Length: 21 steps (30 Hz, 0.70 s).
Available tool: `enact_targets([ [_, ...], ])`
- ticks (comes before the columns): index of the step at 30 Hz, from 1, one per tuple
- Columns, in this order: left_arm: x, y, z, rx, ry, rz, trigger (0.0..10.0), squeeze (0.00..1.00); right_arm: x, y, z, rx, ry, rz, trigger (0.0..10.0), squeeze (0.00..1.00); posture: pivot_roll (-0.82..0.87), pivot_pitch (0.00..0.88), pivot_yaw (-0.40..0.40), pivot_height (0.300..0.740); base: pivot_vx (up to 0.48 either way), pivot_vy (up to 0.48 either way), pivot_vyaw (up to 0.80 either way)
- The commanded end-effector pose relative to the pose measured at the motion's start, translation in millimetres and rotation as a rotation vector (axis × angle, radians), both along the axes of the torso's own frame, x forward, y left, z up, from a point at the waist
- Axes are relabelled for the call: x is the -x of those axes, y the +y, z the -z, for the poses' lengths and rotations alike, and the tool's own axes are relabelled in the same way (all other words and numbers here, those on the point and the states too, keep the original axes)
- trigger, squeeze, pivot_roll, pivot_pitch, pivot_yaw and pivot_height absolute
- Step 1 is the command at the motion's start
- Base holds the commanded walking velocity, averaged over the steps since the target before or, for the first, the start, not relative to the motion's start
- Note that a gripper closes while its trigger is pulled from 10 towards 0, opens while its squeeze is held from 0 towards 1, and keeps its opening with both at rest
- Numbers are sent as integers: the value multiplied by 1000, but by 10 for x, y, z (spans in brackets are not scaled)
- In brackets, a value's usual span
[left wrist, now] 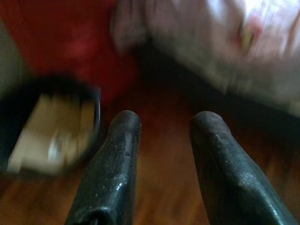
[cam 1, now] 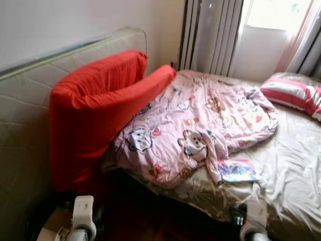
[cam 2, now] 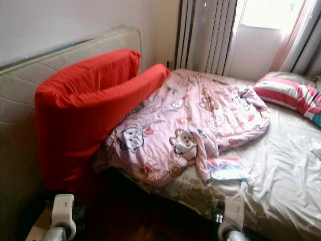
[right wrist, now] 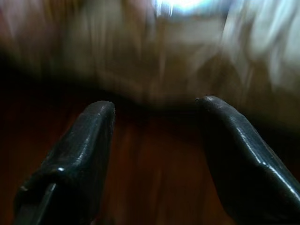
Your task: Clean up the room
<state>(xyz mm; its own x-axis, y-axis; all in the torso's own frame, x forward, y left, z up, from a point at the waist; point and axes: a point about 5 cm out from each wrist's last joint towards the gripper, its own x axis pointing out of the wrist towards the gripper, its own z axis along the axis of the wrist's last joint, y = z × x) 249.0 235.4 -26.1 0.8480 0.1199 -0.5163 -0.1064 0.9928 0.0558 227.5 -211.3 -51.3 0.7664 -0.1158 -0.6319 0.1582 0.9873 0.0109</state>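
Observation:
A crumpled pink cartoon-print blanket (cam 1: 200,120) lies across a bed with a beige sheet (cam 1: 296,165). A small colourful book (cam 1: 236,170) rests on the sheet near the blanket's hanging corner. A large red cushion (cam 1: 95,110) leans between the bed and an upright mattress (cam 1: 30,115) at the wall. A pink striped pillow (cam 1: 293,93) sits at the head of the bed. My left gripper (left wrist: 161,123) hangs open above the wooden floor, nothing between its fingers. My right gripper (right wrist: 157,107) is open too, low before the bed's edge. Both wrists (cam 1: 83,213) show at the bottom of the eye views.
Grey curtains (cam 1: 210,35) and a bright window (cam 1: 273,15) stand behind the bed. A dark bin holding cardboard (left wrist: 51,126) sits on the floor by the red cushion, near my left arm. Dark wooden floor (cam 1: 145,216) runs between me and the bed.

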Motion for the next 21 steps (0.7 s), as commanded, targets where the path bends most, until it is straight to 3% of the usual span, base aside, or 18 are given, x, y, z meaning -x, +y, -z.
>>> enact_targets([
  [1, 143, -43, 144, -1, 99, -3, 10000, 0, 141, 72, 122, -25, 100, -25, 10000, 0, 39, 0, -48, 740, 0, 0, 0],
  [7, 334, -117, 308, 32, 202, -7, 10000, 0, 231, 148, 193, -84, 139, 2, 10000, 0, 34, 0, -52, 740, 0, 0, 0],
  [18, 340, -127, 323, 44, 222, -41, 10000, 0, 236, 190, 202, -84, 150, -18, 10000, 0, 30, 0, -53, 740, 0, 0, 0],
  [21, 344, -128, 324, 41, 220, -43, 10000, 0, 246, 194, 208, -89, 149, -6, 10000, 0, 30, 0, -53, 740, 259, 0, 0],
])
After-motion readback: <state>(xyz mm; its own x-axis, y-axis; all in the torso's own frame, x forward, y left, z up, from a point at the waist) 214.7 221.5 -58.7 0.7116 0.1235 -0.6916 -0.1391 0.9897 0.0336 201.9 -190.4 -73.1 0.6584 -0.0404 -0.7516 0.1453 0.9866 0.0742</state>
